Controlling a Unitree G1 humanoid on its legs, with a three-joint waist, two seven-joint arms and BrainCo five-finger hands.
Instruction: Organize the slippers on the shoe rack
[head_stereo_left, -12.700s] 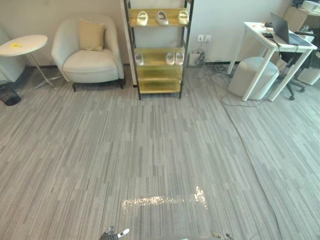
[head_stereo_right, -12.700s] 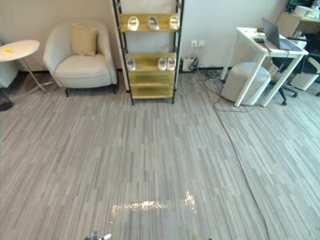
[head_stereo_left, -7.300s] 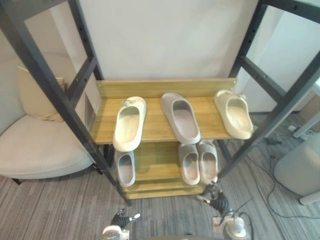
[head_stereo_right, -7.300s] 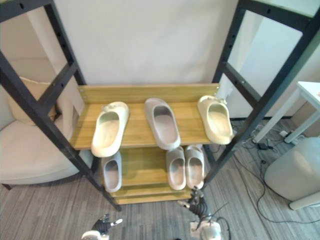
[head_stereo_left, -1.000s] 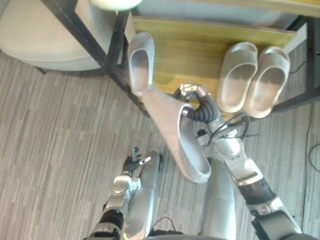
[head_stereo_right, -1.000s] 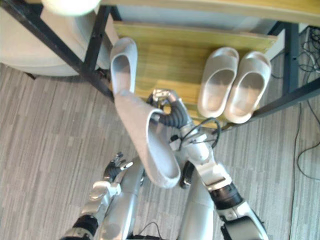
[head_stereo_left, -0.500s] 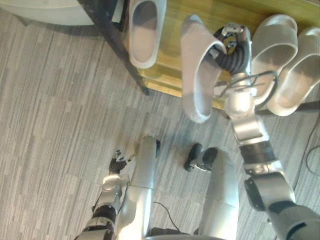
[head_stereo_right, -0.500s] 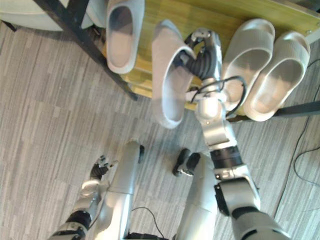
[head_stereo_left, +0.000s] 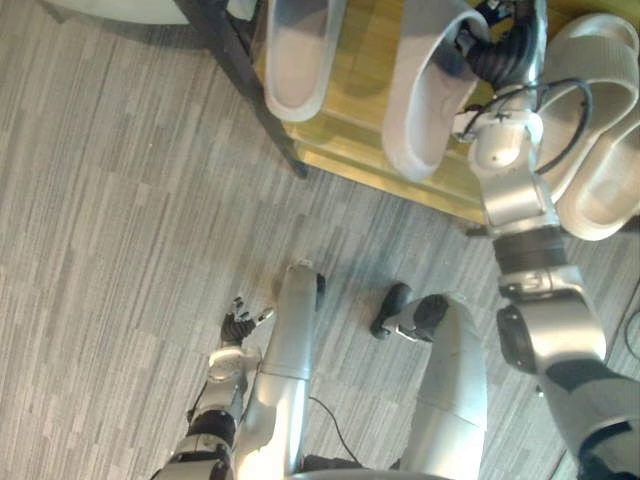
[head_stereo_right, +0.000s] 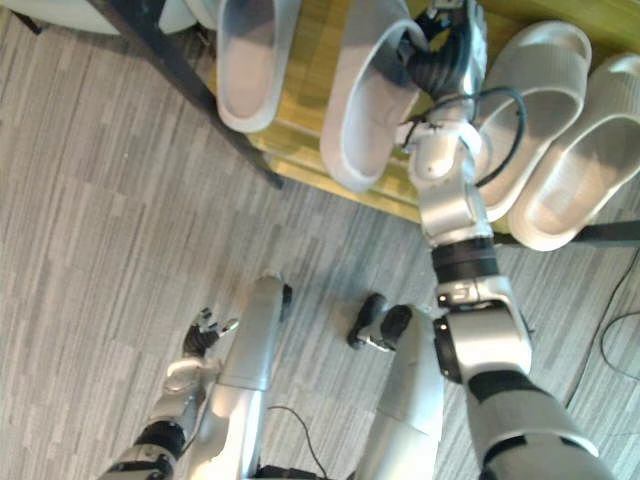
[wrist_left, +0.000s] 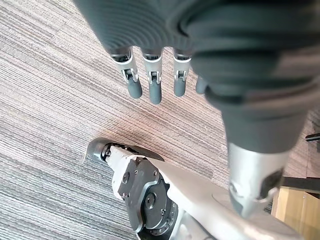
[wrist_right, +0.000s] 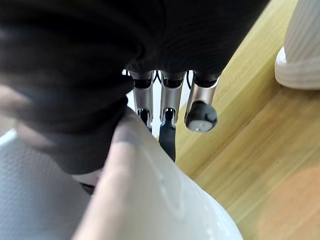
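Observation:
My right hand (head_stereo_left: 497, 42) is shut on the rim of a grey slipper (head_stereo_left: 428, 92), fingers (wrist_right: 168, 116) curled over its edge. The slipper lies lengthways over the lower wooden shelf (head_stereo_left: 366, 58), its near end past the shelf's front edge; whether it rests on the wood I cannot tell. Close on its left sits a matching grey slipper (head_stereo_left: 300, 52). A pair of pale slippers (head_stereo_right: 540, 120) stands side by side on the same shelf, right of my right arm. My left hand (head_stereo_left: 238, 326) hangs low over the carpet with straight fingers (wrist_left: 151, 82), empty.
The rack's black post (head_stereo_left: 228, 58) slants down at the shelf's left front corner. A lower wooden ledge (head_stereo_left: 420, 185) runs under the shelf's front edge. Grey striped carpet (head_stereo_left: 120, 220) spreads out left of and below the rack.
My right arm has carried the grey slipper forward from in front of the rack to over the lower shelf, beside the lone grey slipper. The view has shifted too. The left hand has moved lower.

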